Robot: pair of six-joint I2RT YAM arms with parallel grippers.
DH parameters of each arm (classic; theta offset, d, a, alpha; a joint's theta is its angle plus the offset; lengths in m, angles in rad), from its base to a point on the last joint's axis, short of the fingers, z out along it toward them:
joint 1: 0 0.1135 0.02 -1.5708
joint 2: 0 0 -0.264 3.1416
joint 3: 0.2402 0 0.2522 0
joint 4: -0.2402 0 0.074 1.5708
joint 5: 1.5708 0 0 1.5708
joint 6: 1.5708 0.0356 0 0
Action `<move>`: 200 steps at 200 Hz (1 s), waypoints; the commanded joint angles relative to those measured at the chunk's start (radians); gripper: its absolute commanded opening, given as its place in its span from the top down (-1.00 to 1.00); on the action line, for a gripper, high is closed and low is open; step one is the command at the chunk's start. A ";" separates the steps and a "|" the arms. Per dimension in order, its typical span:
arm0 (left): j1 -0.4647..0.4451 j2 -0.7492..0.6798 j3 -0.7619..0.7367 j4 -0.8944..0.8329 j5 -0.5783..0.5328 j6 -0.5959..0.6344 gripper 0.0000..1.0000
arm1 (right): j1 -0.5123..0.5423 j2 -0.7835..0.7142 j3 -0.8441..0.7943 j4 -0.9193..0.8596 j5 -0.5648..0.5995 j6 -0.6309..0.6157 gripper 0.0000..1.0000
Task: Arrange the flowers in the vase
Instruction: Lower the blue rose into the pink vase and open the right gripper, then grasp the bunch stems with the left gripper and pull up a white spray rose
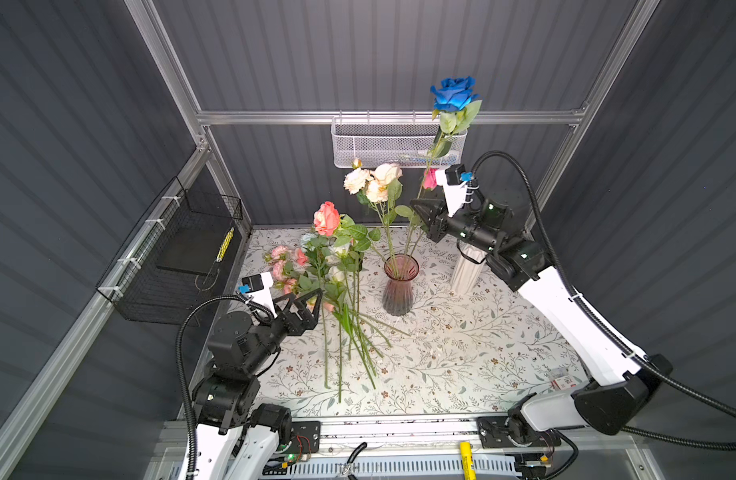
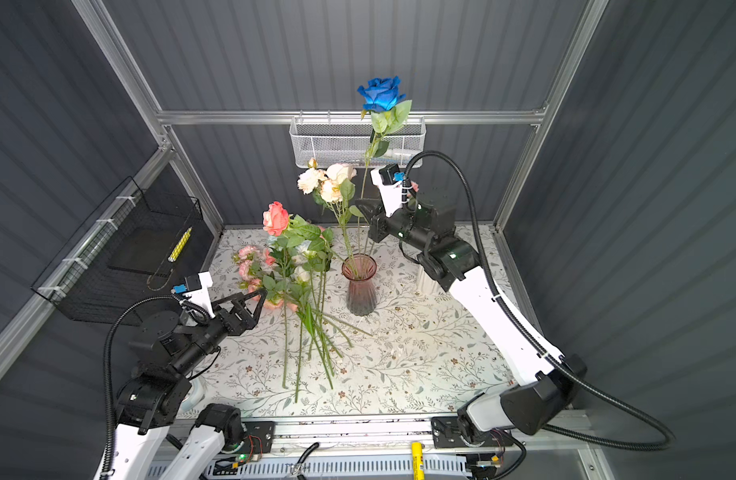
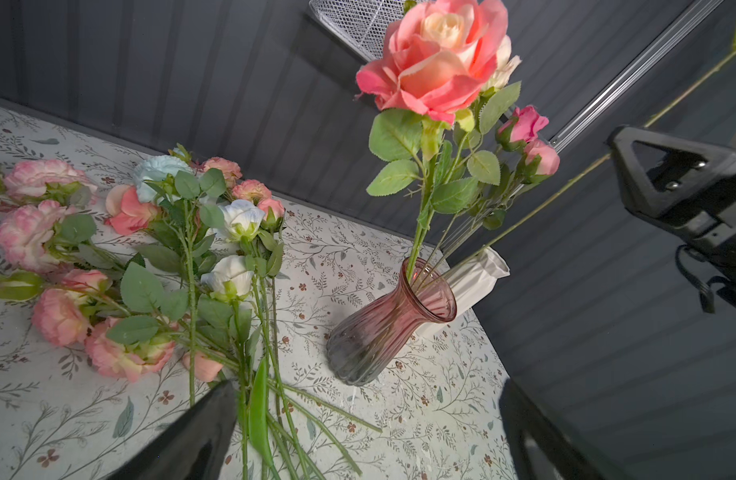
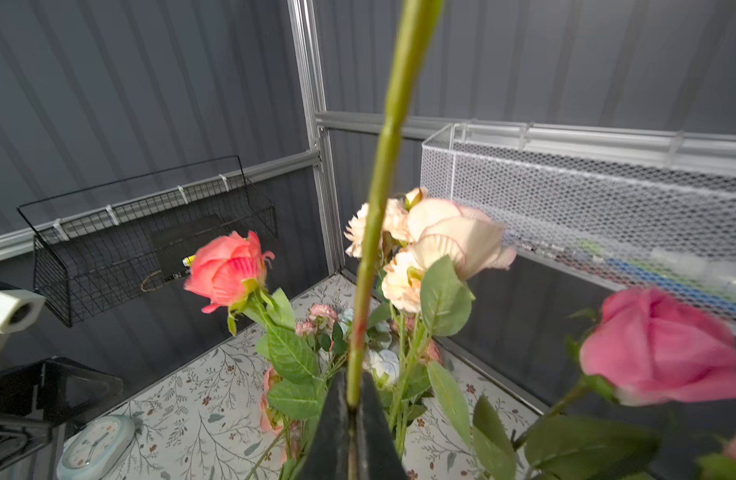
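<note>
A pink-to-grey glass vase (image 1: 399,291) (image 2: 360,286) (image 3: 382,328) stands mid-table. It holds cream flowers (image 1: 374,180) (image 4: 441,237), pink buds (image 3: 524,124) (image 4: 657,349) and a tall coral rose (image 1: 326,218) (image 3: 436,58) leaning left. My right gripper (image 1: 416,205) (image 2: 364,205) (image 4: 353,388) is shut on the stem (image 4: 382,174) of a dark blue rose (image 1: 455,93) (image 2: 380,93), held upright above the vase. More flowers (image 1: 316,274) (image 2: 283,274) (image 3: 129,249) lie in a pile on the table to the left. My left gripper (image 1: 316,305) (image 2: 262,303) (image 3: 366,436) hangs open over their stems, holding nothing.
A white ribbed vase (image 1: 466,274) (image 3: 482,274) stands to the right of the glass one, under my right arm. A white mesh basket (image 1: 399,145) hangs on the back wall, a black wire basket (image 1: 179,257) on the left wall. A small clock (image 4: 96,446) lies near the left arm's base.
</note>
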 commanded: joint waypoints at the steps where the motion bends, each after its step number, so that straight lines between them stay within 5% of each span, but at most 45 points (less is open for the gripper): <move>1: -0.001 -0.003 -0.020 -0.012 -0.009 -0.012 -0.99 | 0.000 -0.007 -0.078 0.074 0.004 0.010 1.00; 15: 0.000 0.012 -0.032 -0.013 -0.009 -0.017 -1.00 | 0.005 -0.023 -0.149 0.098 0.047 0.038 0.84; 48: -0.001 0.063 -0.066 0.000 -0.016 -0.035 -1.00 | 0.014 -0.071 -0.275 0.122 0.072 0.110 0.04; 86: -0.001 0.140 -0.085 -0.003 -0.013 -0.031 -0.99 | 0.017 -0.167 -0.352 0.127 0.084 0.166 -0.28; 138: -0.002 0.302 -0.160 0.045 0.017 -0.020 -0.59 | 0.024 -0.389 -0.488 0.169 0.054 0.254 -0.37; 200: -0.058 0.613 -0.236 0.170 -0.128 -0.001 -0.28 | 0.032 -0.524 -0.555 0.167 0.041 0.287 -0.36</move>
